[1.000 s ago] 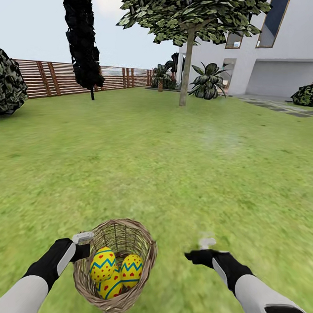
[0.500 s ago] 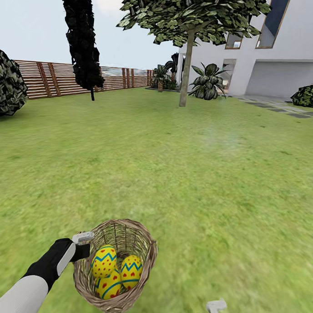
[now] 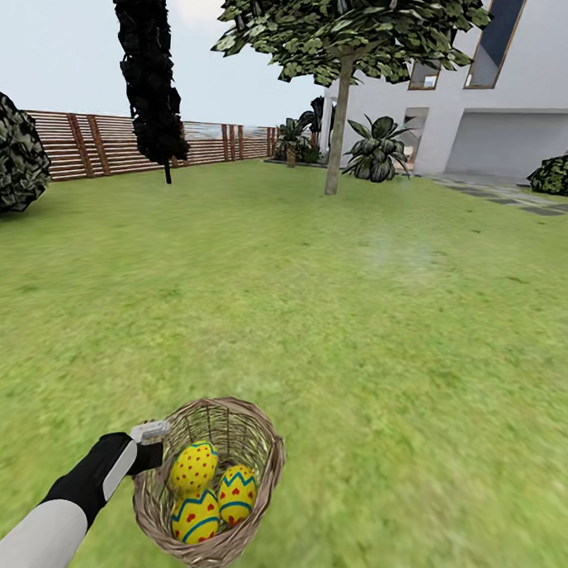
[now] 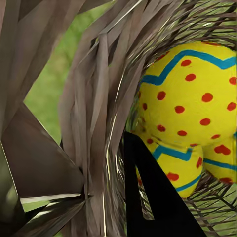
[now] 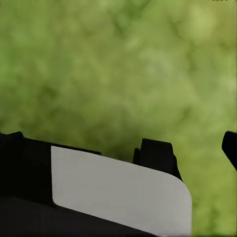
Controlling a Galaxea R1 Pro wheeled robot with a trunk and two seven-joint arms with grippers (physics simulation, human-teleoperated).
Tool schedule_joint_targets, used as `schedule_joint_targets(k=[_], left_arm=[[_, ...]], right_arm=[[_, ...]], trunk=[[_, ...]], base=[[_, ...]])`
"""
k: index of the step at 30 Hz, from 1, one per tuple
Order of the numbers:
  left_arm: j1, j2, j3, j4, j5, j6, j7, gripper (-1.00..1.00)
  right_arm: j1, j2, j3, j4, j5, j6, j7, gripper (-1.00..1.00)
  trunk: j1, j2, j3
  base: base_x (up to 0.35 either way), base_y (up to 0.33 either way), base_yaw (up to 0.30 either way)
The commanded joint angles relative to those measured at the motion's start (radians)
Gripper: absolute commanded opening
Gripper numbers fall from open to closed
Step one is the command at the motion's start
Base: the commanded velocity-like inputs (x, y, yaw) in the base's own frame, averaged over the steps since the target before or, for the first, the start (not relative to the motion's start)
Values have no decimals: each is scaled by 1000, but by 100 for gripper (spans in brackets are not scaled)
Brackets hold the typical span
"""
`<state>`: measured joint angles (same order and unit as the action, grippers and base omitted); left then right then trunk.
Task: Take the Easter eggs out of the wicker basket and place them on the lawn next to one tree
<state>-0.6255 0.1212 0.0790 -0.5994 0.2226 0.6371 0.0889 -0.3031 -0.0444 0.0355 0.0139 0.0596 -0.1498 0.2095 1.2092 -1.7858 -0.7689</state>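
Stretching far ahead, the lawn point(image 3: 333, 303) runs to a fence point(image 3: 100, 144) on the far left and a white house point(image 3: 507, 104) on the far right, with the tree point(image 3: 337, 129) standing far off, right of centre. Near the robot, low and left of centre, the basket point(image 3: 263, 473) hangs off the grass, carried by the left gripper point(image 3: 149, 445), which is clamped on the basket's left rim; the left wrist view shows a dark finger point(image 4: 153, 197) inside the weave. All three eggs point(image 3: 195, 468) lie piled in the basket.

The basket looks light but springy, its open twigs likely to flex, so the rim is a fair hold for carrying. The eggs look smooth, hard and rounded, probably slippery; each is best pinched across its widest middle, the top one first.

The right gripper point(image 5: 197, 153) hangs over grass with its fingers apart and nothing between them.
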Motion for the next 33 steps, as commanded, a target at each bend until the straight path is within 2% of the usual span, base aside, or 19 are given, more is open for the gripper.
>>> schedule_joint_targets(k=[1, 8, 13, 33], left_arm=[[0, 0, 1, -2, 17, 4, 8, -100], [0, 0, 0, -2, 17, 4, 8, -100], [0, 0, 1, -2, 17, 4, 9, -100], [0, 0, -1, -2, 17, 4, 8, -100]], right_arm=[[-1, 0, 3, 2, 5, -4, 1, 100], [12, 1, 3, 4, 4, -2, 1, 100], [19, 1, 3, 3, 34, -3, 1, 100], [19, 1, 3, 3, 36, -4, 1, 100]], trunk=[[-4, 7, 2], [-31, 56, 24], [-50, 91, 40], [-127, 231, 103]], base=[[0, 0, 0], [0, 0, 0], [0, 0, 0], [0, 0, 0]])
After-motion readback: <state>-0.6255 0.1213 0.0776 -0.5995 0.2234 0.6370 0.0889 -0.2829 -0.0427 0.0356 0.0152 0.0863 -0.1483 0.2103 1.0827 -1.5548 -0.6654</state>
